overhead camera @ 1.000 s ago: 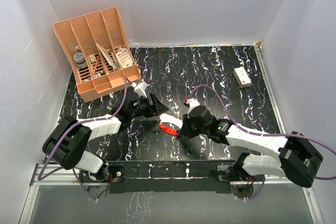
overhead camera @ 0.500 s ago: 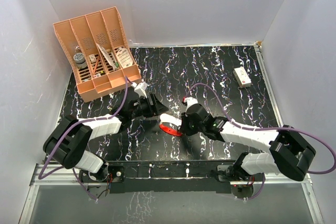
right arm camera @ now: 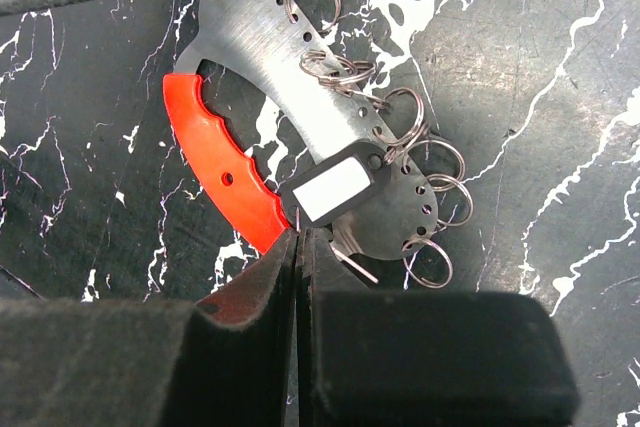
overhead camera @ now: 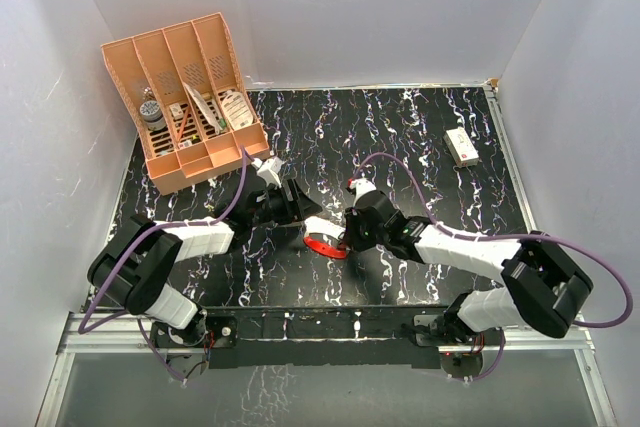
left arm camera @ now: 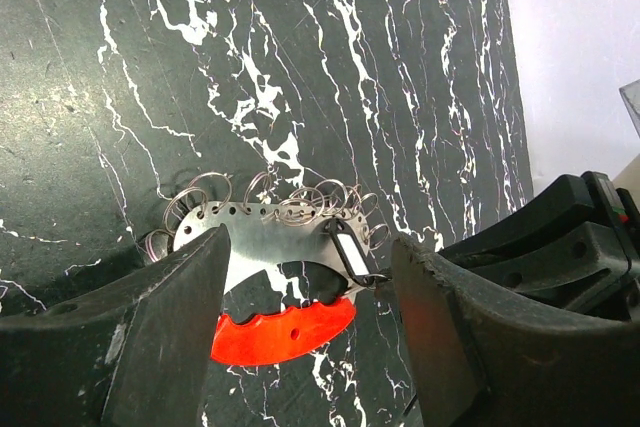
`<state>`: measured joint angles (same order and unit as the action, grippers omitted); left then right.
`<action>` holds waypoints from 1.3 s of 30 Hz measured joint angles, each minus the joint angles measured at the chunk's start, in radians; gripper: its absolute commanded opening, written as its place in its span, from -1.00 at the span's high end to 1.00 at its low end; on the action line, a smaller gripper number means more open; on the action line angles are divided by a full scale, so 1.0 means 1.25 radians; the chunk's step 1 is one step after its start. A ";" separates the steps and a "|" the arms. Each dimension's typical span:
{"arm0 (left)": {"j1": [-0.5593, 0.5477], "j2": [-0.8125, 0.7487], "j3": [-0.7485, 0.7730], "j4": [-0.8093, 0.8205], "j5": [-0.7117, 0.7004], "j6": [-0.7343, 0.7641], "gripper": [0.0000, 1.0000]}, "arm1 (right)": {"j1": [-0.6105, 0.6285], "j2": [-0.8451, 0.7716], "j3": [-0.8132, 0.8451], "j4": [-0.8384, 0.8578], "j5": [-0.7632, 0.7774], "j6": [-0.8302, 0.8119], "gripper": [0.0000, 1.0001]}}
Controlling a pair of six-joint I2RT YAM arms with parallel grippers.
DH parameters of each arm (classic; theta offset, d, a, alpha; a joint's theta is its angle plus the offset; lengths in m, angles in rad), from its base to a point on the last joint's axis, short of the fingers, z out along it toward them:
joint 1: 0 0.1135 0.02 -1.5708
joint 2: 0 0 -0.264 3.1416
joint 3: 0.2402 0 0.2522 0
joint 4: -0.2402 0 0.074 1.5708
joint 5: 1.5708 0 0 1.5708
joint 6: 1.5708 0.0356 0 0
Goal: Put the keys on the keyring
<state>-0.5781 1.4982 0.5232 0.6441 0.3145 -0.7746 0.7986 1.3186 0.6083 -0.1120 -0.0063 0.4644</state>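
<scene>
While the keyring [overhead camera: 324, 244] lies flat on the black table [overhead camera: 420, 137] between the two arms, its long side runs across from left to right. Its red edge faces the arm bases. From the top it looks like a small red curve with a pale bit beside it.

The wrist views show much more. It is a shiny metal half moon with a row of small holes. Thin wire rings [right arm camera: 425, 197] hang all along its round edge, and a bumpy red grip [right arm camera: 215, 172] sits on the inner curve. The right claw holds the keys [right arm camera: 335, 188] over the metal near one end. They are a small dark tag with a white middle, held slantwise. The top view is too small to show them.

The left claw [left arm camera: 310, 242] is released. Its rough dark fingers [left arm camera: 150, 347] stand apart, one at each end of the keyring, and I cannot tell if they touch it. The right claw [right arm camera: 297, 235] is clenched tight. Its tips are right by the tag and the red grip, and they pinch the keys.

An orange rack [overhead camera: 190, 97] and a small white box [overhead camera: 461, 147] sit well apart from all this
</scene>
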 measured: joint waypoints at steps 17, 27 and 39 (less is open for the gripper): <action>0.000 0.038 -0.022 0.056 0.006 -0.019 -0.26 | -0.024 0.077 0.067 0.025 -0.037 -0.018 1.00; 0.000 0.054 -0.030 0.078 0.009 -0.029 -0.26 | -0.039 0.118 0.094 0.034 -0.055 -0.024 1.00; -0.001 0.082 -0.061 0.132 0.020 -0.057 -0.25 | -0.067 0.129 0.115 0.034 -0.063 -0.035 1.00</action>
<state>-0.5793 1.6009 0.4469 0.8097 0.3389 -0.8455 0.7147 1.4796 0.7525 -0.0700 -0.0853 0.4202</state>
